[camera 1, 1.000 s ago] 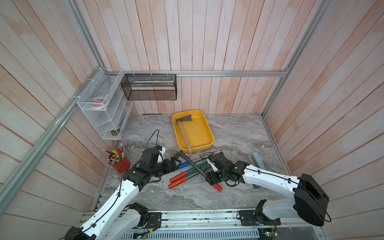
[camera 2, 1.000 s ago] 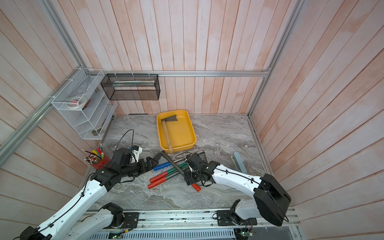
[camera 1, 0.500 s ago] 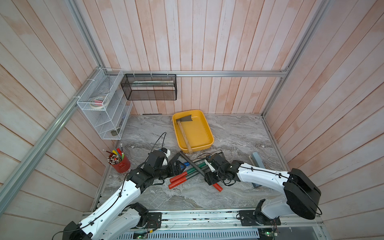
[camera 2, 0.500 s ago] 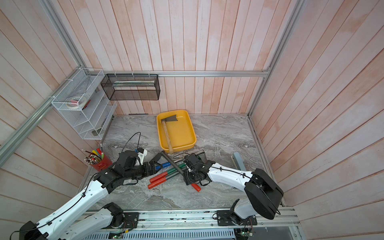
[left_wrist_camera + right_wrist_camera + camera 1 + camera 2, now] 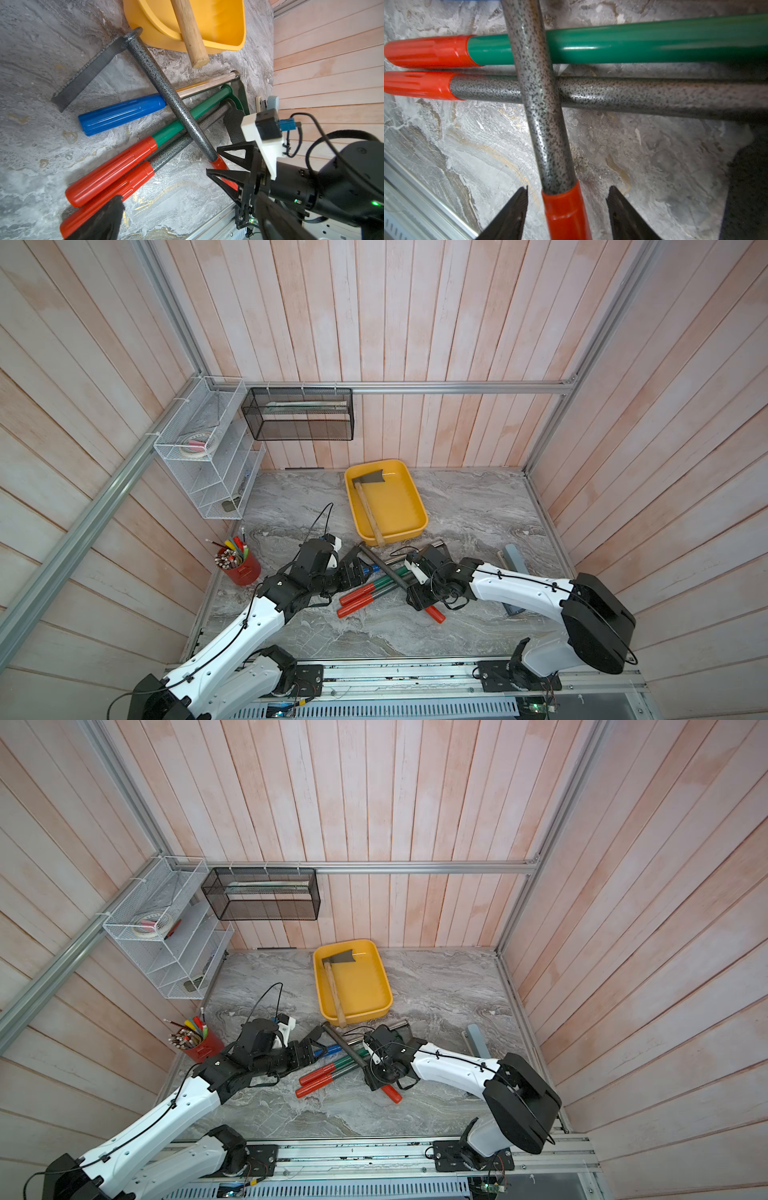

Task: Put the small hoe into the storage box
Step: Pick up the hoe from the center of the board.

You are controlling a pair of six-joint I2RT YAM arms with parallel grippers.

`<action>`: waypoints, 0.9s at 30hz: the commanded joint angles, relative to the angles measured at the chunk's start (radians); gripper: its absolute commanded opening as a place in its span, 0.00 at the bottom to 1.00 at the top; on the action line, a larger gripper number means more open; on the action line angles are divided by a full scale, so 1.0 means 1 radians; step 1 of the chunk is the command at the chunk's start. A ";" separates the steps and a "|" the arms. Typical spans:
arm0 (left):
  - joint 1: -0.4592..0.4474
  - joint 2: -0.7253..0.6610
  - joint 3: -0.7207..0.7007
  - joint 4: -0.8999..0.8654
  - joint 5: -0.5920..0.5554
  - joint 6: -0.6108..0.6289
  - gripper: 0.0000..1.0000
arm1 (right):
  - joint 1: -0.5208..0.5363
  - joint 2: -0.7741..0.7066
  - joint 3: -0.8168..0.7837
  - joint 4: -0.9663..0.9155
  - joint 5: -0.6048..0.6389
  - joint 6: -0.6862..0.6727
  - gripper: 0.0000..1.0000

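Note:
The small hoe point(image 5: 386, 568) point(image 5: 345, 1046) lies on the marble floor, a speckled grey shaft point(image 5: 172, 99) with a red grip and a flat dark blade, crossing over other tool handles. My right gripper point(image 5: 569, 188) point(image 5: 419, 599) straddles the red grip with its jaws open, a gap showing on each side. My left gripper point(image 5: 355, 568) point(image 5: 313, 1046) stands open near the blade end, beside a blue handle, holding nothing. The storage box point(image 5: 395, 506) point(image 5: 361, 986) is the yellow tray just beyond the hoe's blade.
An axe point(image 5: 368, 497) with a wooden handle lies in the tray, its end over the near rim. Under the hoe lie a blue-handled tool point(image 5: 120, 113) and two red-gripped tools point(image 5: 110, 170). A red pencil cup point(image 5: 239, 564), white wire rack point(image 5: 208, 456) and black mesh basket point(image 5: 299, 414) are at left.
My right gripper has shifted a little left over the hoe's red grip and its jaws have narrowed. My left arm has reached a little further toward the tools.

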 commanded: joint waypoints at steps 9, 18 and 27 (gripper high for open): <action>-0.005 0.028 -0.007 0.071 -0.017 -0.008 1.00 | 0.005 0.051 0.027 -0.029 -0.055 -0.028 0.55; -0.006 0.062 -0.011 0.108 -0.008 -0.008 1.00 | 0.006 0.069 0.032 -0.029 -0.063 -0.034 0.45; -0.004 0.058 0.003 0.116 -0.009 -0.008 1.00 | 0.005 0.065 0.066 -0.048 -0.078 -0.047 0.33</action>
